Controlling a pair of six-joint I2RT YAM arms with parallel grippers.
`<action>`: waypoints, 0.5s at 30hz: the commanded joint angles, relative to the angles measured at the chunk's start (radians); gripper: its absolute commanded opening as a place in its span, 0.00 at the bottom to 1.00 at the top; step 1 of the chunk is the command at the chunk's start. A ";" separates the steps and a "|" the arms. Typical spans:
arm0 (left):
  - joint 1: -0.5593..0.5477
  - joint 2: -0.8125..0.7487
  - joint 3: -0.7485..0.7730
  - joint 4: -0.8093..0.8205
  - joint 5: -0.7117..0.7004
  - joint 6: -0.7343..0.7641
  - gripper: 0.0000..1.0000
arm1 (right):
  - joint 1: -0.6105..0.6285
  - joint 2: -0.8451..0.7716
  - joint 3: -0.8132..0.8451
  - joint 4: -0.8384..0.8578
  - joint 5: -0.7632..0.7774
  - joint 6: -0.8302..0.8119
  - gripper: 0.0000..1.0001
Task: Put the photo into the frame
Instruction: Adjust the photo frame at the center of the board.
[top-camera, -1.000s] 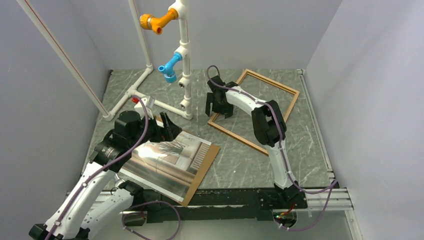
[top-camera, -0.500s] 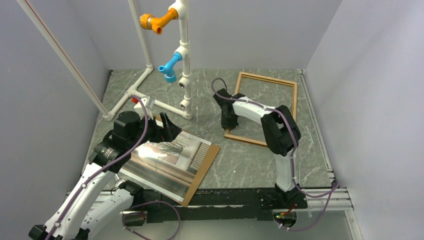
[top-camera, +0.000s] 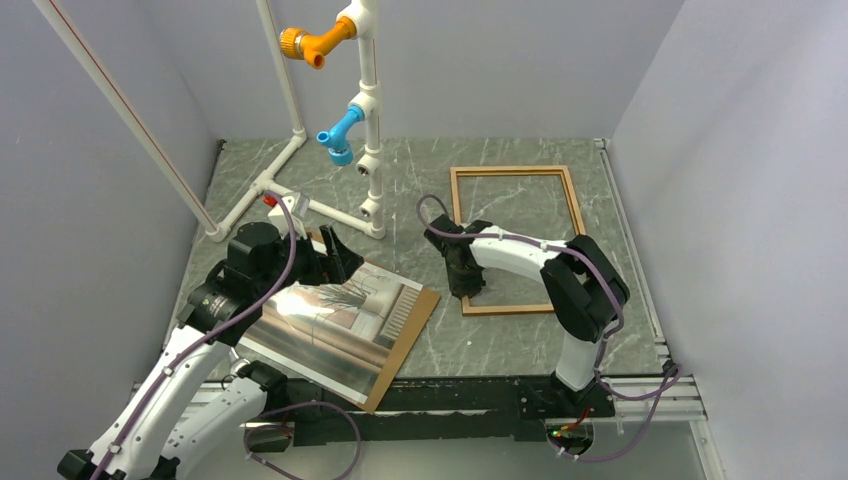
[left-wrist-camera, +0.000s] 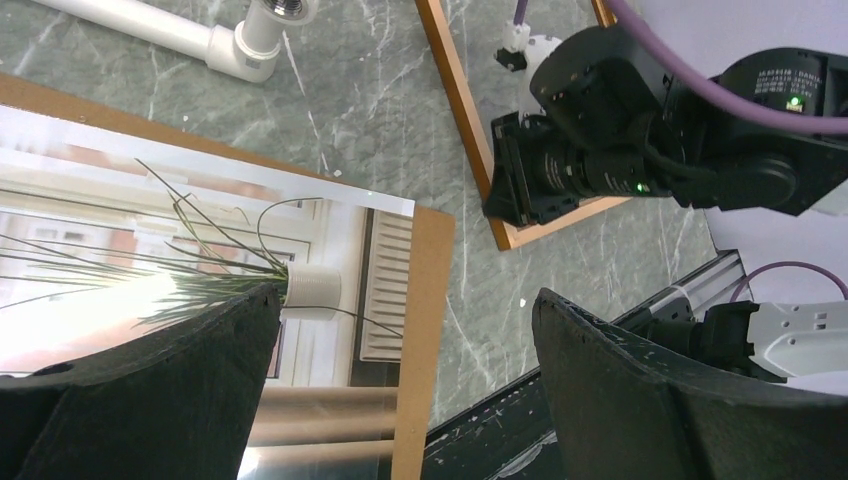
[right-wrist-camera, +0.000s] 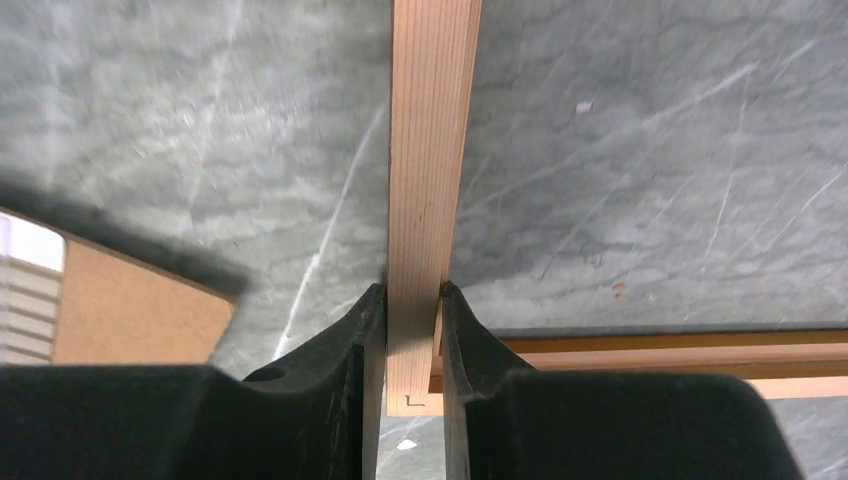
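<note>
Right tool (right-wrist-camera: 411, 295) pinches the wooden frame (top-camera: 516, 171) at its 7 o'clock corner; left tool (top-camera: 333, 256) spread over the photo (top-camera: 330, 325)

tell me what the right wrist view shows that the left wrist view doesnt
Right wrist only: the right gripper shut on a rail of the frame near a corner, its fingers pressed against both sides of the wood.
Left wrist only: the plant printed on the photo, the white pipe, the left gripper open and holding nothing, and the right arm seen from outside.
Both: the frame, the brown backing board and the marble table.
</note>
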 joint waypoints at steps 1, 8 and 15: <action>-0.003 0.002 -0.011 0.041 0.007 -0.007 0.99 | 0.029 -0.060 -0.039 -0.034 0.065 0.025 0.14; -0.003 0.017 -0.016 0.041 0.010 -0.005 0.99 | 0.030 -0.075 -0.025 -0.002 0.063 0.027 0.53; -0.003 0.016 -0.023 0.040 0.001 0.001 0.99 | 0.013 0.036 0.079 0.002 0.074 -0.002 0.40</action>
